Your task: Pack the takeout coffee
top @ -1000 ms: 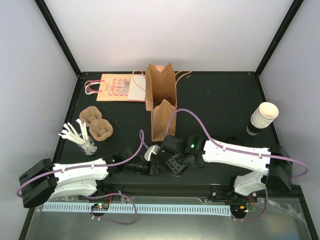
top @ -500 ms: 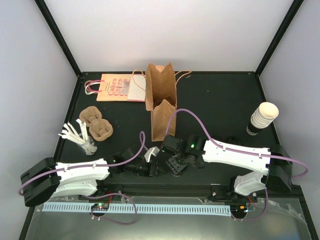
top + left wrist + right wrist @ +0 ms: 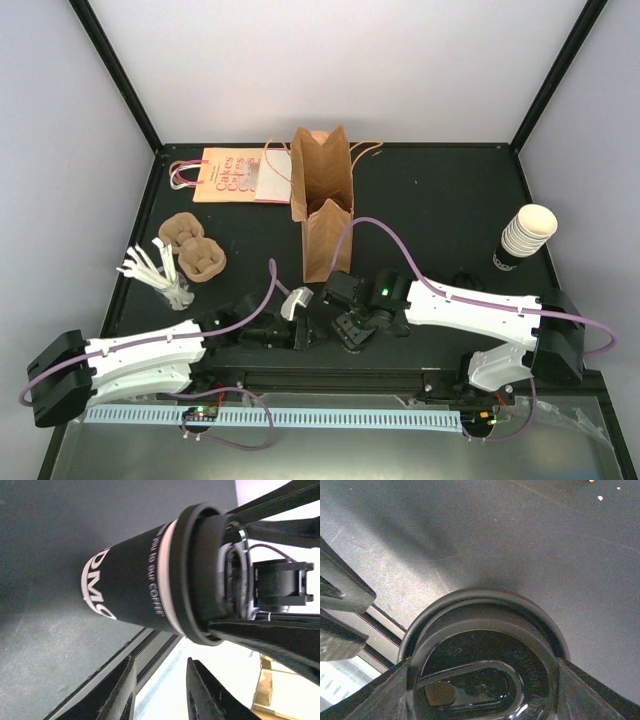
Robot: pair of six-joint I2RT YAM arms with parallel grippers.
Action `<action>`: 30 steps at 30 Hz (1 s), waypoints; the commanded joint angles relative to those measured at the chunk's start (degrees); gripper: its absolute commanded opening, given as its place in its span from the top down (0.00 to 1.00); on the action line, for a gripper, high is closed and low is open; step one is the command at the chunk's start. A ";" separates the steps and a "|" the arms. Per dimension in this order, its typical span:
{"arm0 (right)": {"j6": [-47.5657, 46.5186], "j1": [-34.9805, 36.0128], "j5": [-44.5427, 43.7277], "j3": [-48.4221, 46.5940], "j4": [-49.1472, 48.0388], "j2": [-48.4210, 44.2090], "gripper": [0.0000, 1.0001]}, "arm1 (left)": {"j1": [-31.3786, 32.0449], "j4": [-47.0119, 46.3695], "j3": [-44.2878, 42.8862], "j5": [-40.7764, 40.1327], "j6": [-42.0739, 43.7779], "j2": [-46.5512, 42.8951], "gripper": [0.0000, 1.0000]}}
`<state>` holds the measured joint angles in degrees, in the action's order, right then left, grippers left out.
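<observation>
The takeout coffee point(image 3: 130, 587) stands on the dark table near its front edge, a cup with a black printed wrap, a cream band and a black lid point(image 3: 485, 665). My right gripper point(image 3: 482, 680) comes down from above, shut on the lid, with its fingers point(image 3: 590, 690) pressed to the rim on both sides. In the top view the right gripper point(image 3: 355, 330) hides the cup. My left gripper point(image 3: 161, 662) sits just left of the cup, apart from it, open with nothing between its fingers. It shows in the top view too, the left gripper point(image 3: 303, 333).
A brown paper bag point(image 3: 327, 240) stands just behind the grippers. A pink printed bag point(image 3: 232, 175) lies flat at the back left. Pulp trays point(image 3: 195, 250) and white stirrers point(image 3: 155, 270) are at left, stacked lidless cups point(image 3: 527, 235) at right.
My left arm has drawn back to the left and its gripper has edged away from the cup. The right gripper and the cup have not moved.
</observation>
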<state>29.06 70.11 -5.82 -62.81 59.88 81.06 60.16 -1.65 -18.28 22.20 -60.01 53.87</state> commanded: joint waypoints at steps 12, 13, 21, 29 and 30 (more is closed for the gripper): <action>1.94 1.15 4.01 7.31 3.11 6.49 0.30 | 0.31 7.63 -5.36 -5.56 3.45 -7.66 0.67; 2.04 1.15 3.99 7.34 3.11 6.44 0.30 | 0.31 7.63 -5.36 -5.65 3.53 -7.90 0.66; 3.66 1.15 2.66 5.96 3.10 6.10 0.30 | 0.14 8.87 -6.59 -7.67 4.48 -9.20 0.64; 3.97 1.17 -0.18 1.04 5.82 5.44 0.30 | -0.39 9.83 -6.74 -11.22 5.66 -12.15 0.62; 4.05 1.17 -0.56 0.48 6.07 5.32 0.30 | -0.46 9.82 -6.76 -11.17 5.76 -12.14 0.61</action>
<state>31.88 70.54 -6.48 -64.42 61.04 81.84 60.07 7.31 -22.81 13.45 -55.88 42.94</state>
